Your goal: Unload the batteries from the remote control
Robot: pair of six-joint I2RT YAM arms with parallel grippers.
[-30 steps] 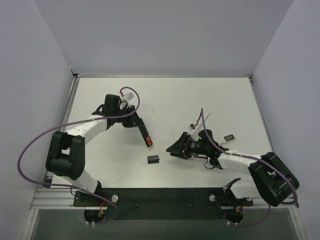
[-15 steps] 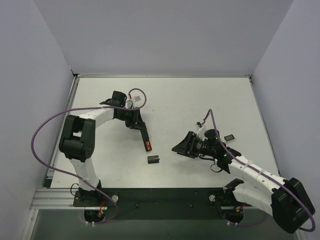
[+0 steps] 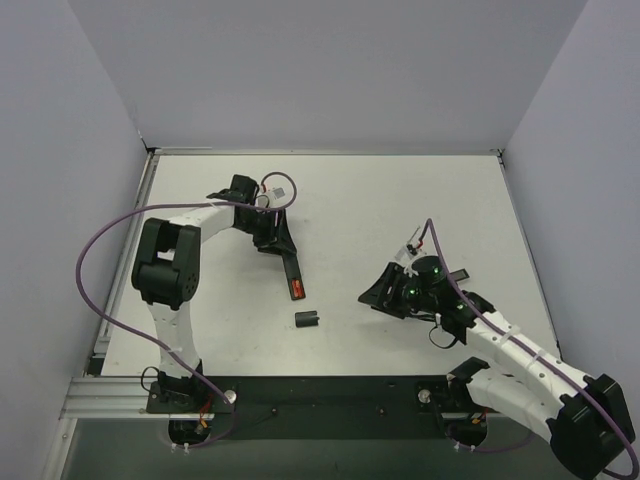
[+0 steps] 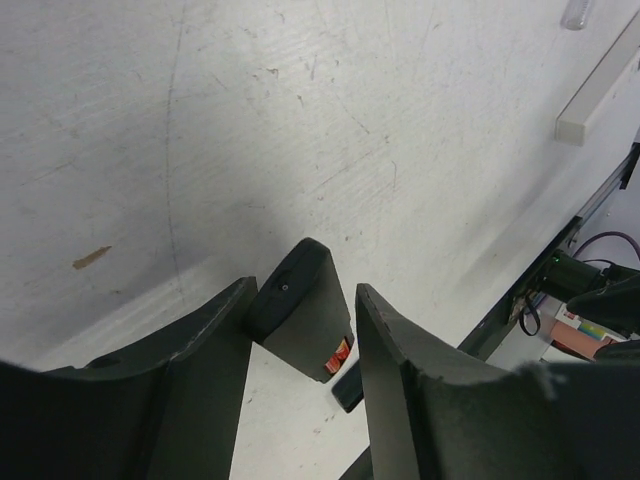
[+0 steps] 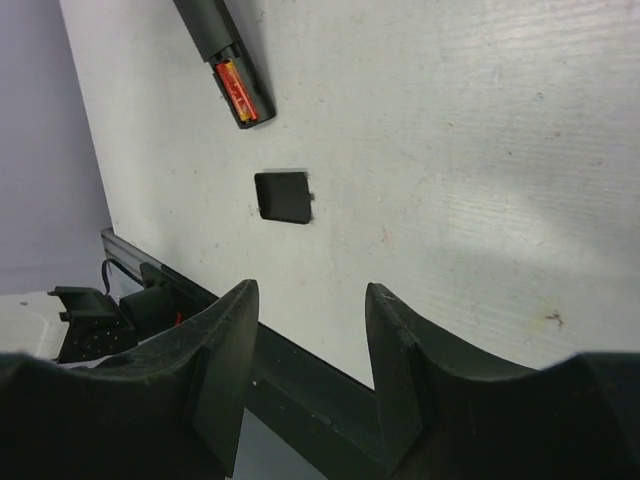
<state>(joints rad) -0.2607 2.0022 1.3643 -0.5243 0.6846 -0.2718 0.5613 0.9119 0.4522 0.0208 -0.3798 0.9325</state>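
The black remote control point(image 3: 288, 268) lies on the white table, its open compartment at the near end showing a red battery point(image 3: 296, 291). My left gripper point(image 3: 270, 238) is open around the remote's far end. In the left wrist view the remote point(image 4: 300, 315) fills the gap between the fingers point(image 4: 205, 345), with the red battery point(image 4: 338, 357) beyond. My right gripper point(image 3: 383, 294) is open and empty, to the right of the remote. The right wrist view shows the remote point(image 5: 215, 30) and battery point(image 5: 240, 92) far ahead of that gripper point(image 5: 310, 310). No green batteries show.
A short black rectangular cover point(image 3: 307, 320) lies near the remote's open end and also shows in the right wrist view point(image 5: 283, 196). A small dark piece point(image 3: 460, 274) lies behind the right arm. A white strip point(image 4: 598, 88) lies at the table's edge.
My right gripper has moved to the right, away from the remote and the cover. My left arm has swung and straightened at the remote's far end; the remote has barely shifted.
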